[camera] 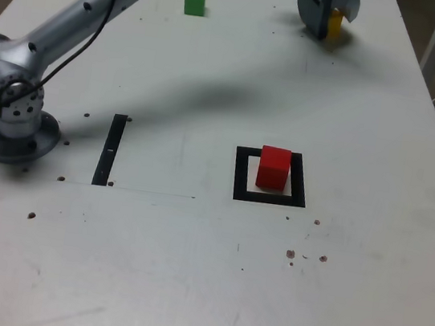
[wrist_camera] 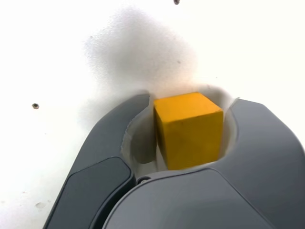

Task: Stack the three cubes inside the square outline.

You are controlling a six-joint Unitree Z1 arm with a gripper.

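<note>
At the table's far right in the exterior view, my gripper (camera: 328, 20) is down over the yellow cube (camera: 335, 23). In the wrist view the yellow cube (wrist_camera: 189, 130) sits between the dark curved jaws of the gripper (wrist_camera: 190, 101), which hug it on both sides and are shut on it. The red cube (camera: 273, 168) stands inside the square outline (camera: 242, 174), nearer the table's middle. The green cube (camera: 195, 0) rests alone at the far edge, towards the exterior view's left of the gripper.
A narrow black strip (camera: 111, 150) lies on the table to the exterior view's left of the outline. The arm's base (camera: 13, 114) is bolted at the left edge, and its silver link reaches across the far left. Cables hang off the table's right side.
</note>
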